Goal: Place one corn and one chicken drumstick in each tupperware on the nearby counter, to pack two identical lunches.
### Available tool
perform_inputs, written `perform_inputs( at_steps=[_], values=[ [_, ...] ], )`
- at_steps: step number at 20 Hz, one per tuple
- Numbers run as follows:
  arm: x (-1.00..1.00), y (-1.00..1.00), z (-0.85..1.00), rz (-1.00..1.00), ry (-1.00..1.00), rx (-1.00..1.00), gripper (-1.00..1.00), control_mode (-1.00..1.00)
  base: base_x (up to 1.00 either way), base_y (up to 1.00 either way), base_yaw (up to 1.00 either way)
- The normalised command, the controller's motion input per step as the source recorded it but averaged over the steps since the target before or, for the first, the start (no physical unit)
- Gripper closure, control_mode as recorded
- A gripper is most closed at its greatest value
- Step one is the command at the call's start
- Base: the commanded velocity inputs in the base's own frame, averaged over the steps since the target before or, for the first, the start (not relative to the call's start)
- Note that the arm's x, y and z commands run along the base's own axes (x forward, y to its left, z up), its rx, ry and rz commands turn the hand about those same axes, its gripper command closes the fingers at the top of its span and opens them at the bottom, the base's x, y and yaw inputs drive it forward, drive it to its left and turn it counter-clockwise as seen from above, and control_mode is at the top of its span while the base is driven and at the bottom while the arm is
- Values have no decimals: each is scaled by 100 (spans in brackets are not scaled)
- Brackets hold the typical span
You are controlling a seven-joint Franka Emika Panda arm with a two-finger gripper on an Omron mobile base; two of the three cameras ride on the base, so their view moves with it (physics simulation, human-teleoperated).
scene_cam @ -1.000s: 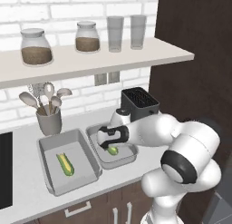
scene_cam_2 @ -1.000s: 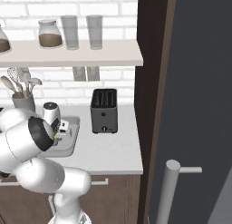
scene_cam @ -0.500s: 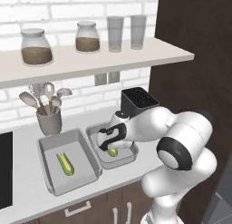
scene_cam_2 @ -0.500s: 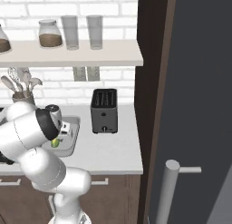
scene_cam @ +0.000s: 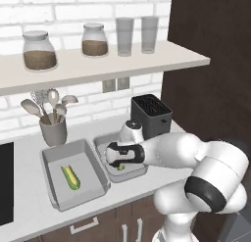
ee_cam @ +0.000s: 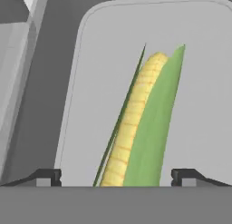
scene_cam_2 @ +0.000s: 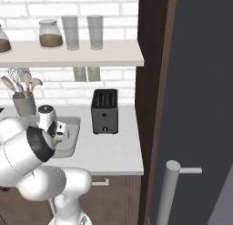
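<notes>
Since a second ago my gripper (ee_cam: 116, 177) has sprung wide, leaving the corn (ee_cam: 136, 132) lying in the smaller tray (scene_cam: 100, 140) on the bench (scene_cam_2: 113, 151) between my fingertips (ee_cam: 47, 177); lifting crookedly could snag the husk and drag it out.

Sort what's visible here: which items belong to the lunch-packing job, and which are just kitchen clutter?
Job: corn in the larger tupperware; second corn in the smaller tupperware under the open gripper; counter.
Clutter: toaster, utensil holder, shelf jars and glasses.
</notes>
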Motion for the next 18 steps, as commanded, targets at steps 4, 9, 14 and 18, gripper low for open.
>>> perform_inputs(
  at_steps=[4, 9, 14, 18],
  values=[
    [-51, 0, 56, 0, -19, 0, -100, -100, 0, 0, 0],
    [-48, 0, 71, 0, -15, 0, -100, -100, 0, 0, 0],
    [-53, 0, 63, 0, -7, 0, -100, -100, 0, 0, 0],
    [-53, 0, 72, 0, -1, 0, -100, -100, 0, 0, 0]
  ],
)
